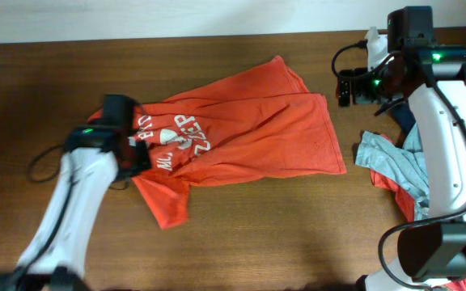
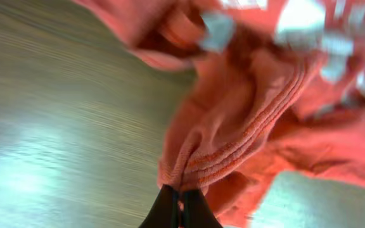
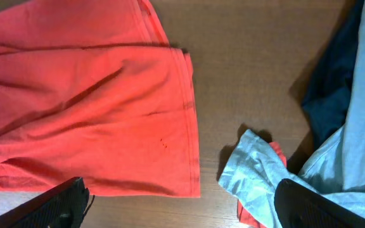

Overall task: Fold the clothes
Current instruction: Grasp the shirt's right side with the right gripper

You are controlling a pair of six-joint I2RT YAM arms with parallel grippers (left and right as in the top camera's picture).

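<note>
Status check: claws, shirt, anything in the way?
Left claw shut on the orange shirt, at a bunched edge. Right claw open, holding nothing. Shirt spread out, rumpled, not folded. Clothes pile at right, apart from the shirt.

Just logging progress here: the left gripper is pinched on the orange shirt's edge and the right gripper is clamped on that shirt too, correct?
Not quite. The left gripper is shut on the orange shirt, but the right gripper is open and holds nothing; the right wrist view shows its fingers spread wide apart.
</note>
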